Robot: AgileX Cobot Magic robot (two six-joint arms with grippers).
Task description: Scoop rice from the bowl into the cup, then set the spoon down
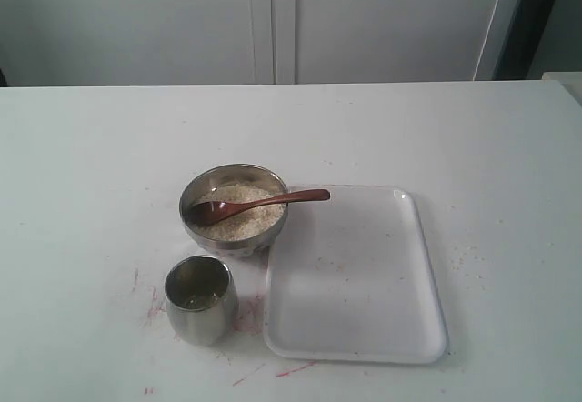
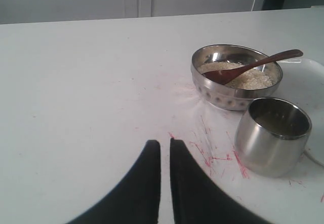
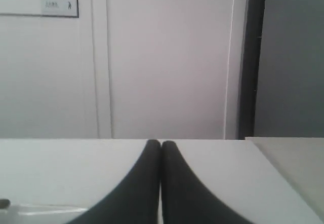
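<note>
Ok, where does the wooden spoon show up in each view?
Exterior: centre, spoon head in the bowl on the rice, handle pointing toward the tray.
Left wrist: upper right, spoon resting in the bowl.
Right wrist: not identifiable.
Shared landmark: the steel bowl.

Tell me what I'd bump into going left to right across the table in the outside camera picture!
cup → bowl → tray. The spoon is left out: in this picture it stretches from inside the bowl to the tray's edge, so it has no clear place.
</note>
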